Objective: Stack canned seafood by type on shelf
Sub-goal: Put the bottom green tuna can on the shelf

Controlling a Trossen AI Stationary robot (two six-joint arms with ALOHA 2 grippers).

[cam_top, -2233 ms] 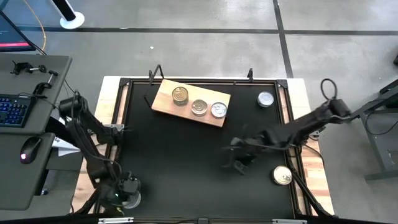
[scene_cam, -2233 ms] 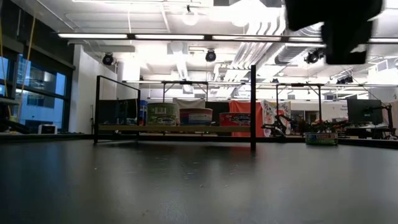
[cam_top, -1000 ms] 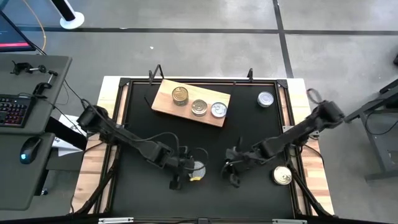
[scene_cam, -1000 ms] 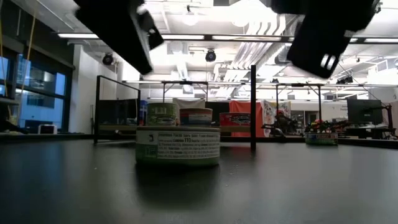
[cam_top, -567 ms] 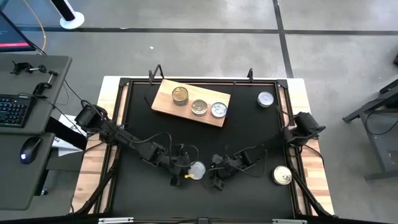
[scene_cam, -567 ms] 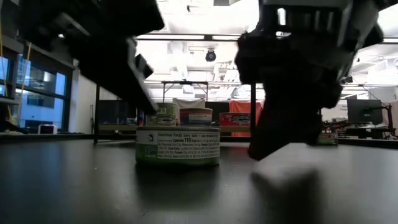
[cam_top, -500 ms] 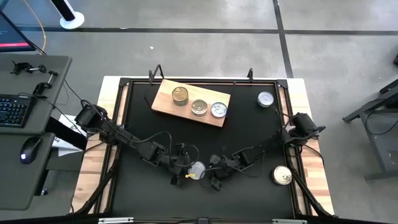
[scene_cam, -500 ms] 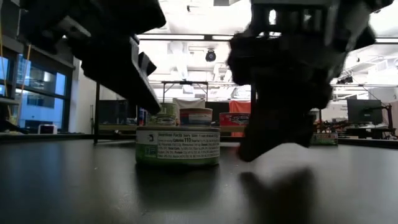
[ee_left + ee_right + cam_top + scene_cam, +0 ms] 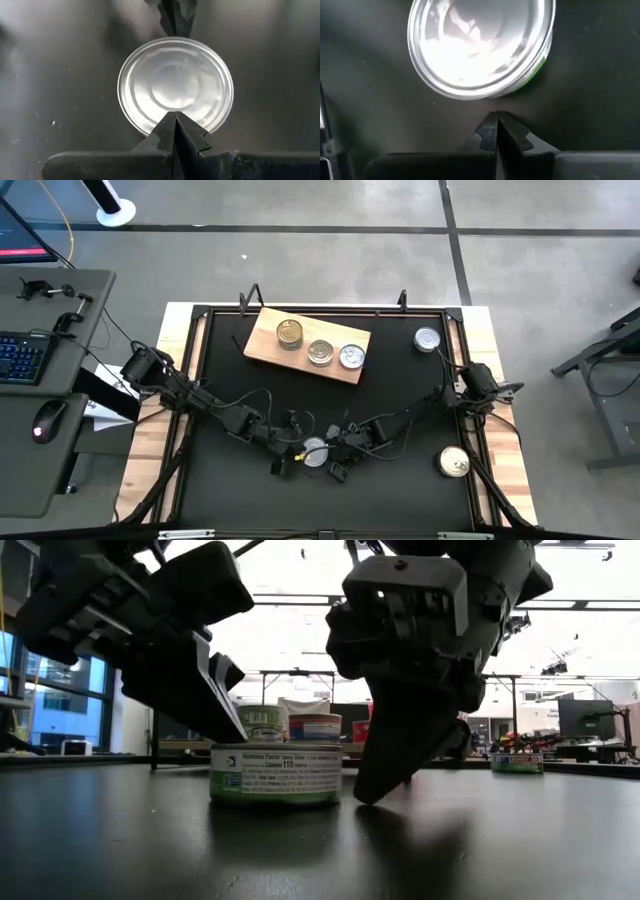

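Near edge of the black table (image 9: pixel 400 380): a silver-topped tin (image 9: pixel 315 450) with a green and white label stands upright, flanked by both arms. The left hand (image 9: pixel 283 461) sits just beside it on the left, the right hand (image 9: pixel 338 467) just beside it on the right; in both wrist views each hand's fingers are pressed together with no gap and hold nothing. In the left wrist view the joined fingertips (image 9: pixel 174 131) overlap the rim of the tin's lid, with the tip of the other hand showing beyond the tin. In the right wrist view the closed fingertips (image 9: pixel 496 131) lie just short of the tin's wall; contact cannot be told. In the low view both hands hang low on either side of the tin.

Right of these, near the table's right edge, a gold-topped tin (image 9: pixel 454 462) stands alone, well apart from the hands.

Far side: the light wooden shelf (image 9: pixel 265 340) lies flat and slightly skewed, bearing three tins in a row, none stacked: a gold-topped one (image 9: pixel 290 333), a second gold-topped one (image 9: pixel 320 352) and a silver-topped one (image 9: pixel 351 357). In the far right corner stands another silver-topped tin (image 9: pixel 427 339).
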